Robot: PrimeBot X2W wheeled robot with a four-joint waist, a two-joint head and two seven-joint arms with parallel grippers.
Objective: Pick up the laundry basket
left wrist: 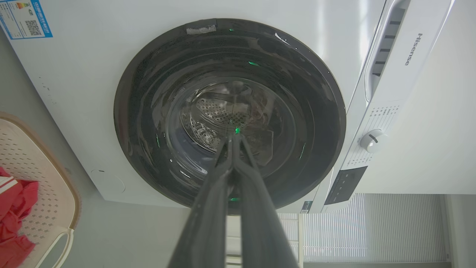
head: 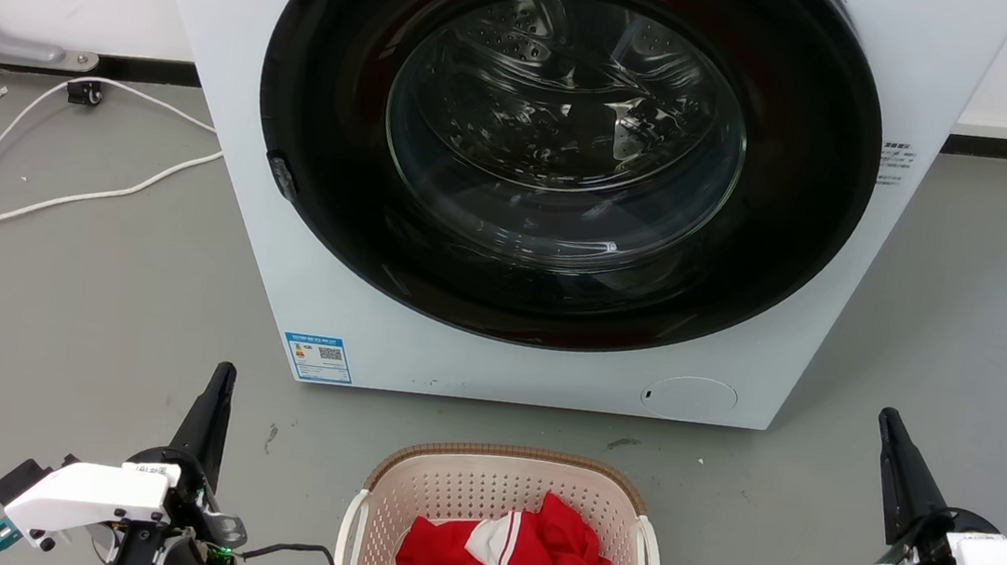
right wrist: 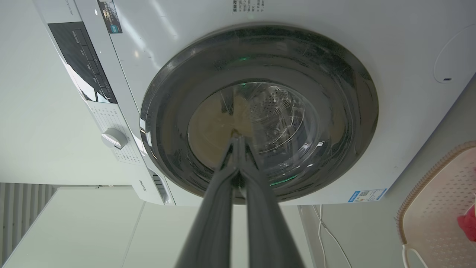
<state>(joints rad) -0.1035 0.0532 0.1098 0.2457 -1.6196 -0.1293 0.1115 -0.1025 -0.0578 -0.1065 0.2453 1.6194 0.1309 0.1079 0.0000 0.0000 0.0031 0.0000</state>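
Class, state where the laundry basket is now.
Head view, bottom centre: the laundry basket stands on the floor in front of the washer, between the left hand and right hand.

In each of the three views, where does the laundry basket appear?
Head view: laundry basket at bottom centre, before the washer.
Left wrist view: basket at the left edge, lower half.
Right wrist view: basket in the lower right corner.
Shared landmark: the blue label on the washer's front.
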